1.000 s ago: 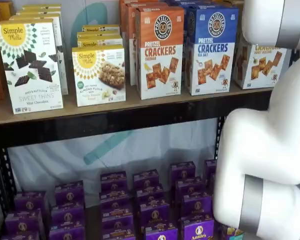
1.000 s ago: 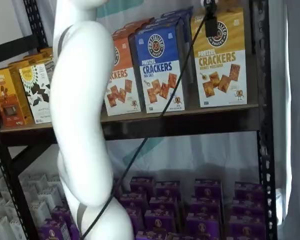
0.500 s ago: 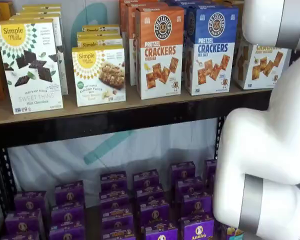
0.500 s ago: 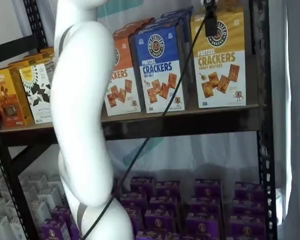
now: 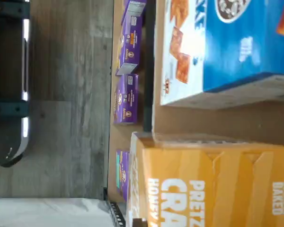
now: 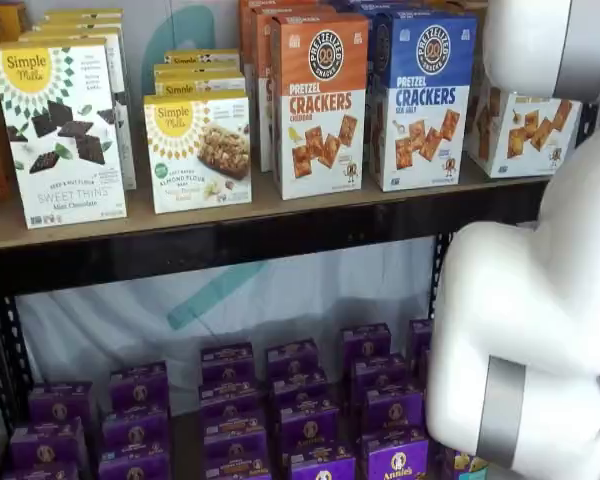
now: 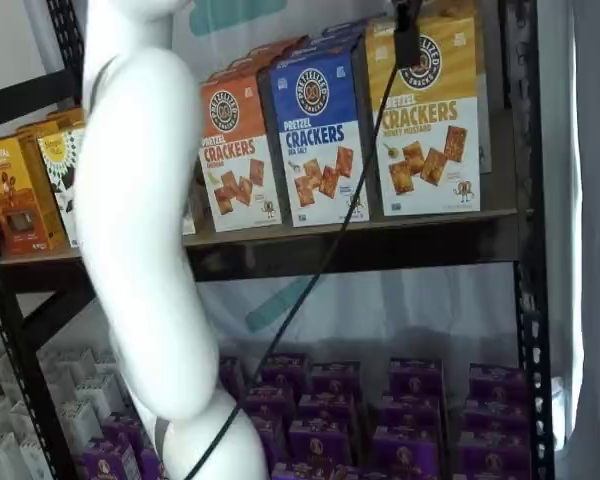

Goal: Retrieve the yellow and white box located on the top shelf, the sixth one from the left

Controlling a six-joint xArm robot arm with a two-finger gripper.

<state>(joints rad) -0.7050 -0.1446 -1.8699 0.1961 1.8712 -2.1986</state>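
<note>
Three pretzel cartons on the top shelf (image 7: pixel 360 250): orange carton (image 7: pixel 232 155), blue carton (image 7: pixel 322 135), then the yellow and white box (image 7: pixel 425 125) far right, tilted, its base apparently lifted. Suction tool holds its front face, near the top. Judgement: withdraw straight toward the near side, slowly, avoiding the blue neighbour.

On my wrist feed, turned on its side, I see the yellow and white box (image 5: pixel 213 184) close up, lettering sideways. Just beside it stands a blue-topped crackers carton (image 5: pixel 227 47), tan top shelf (image 5: pixel 203 120) board showing between them. Beyond the shelf's front edge lie purple boxes (image 5: pixel 127 97) and grey floor (image 5: pixel 71 94).
</note>
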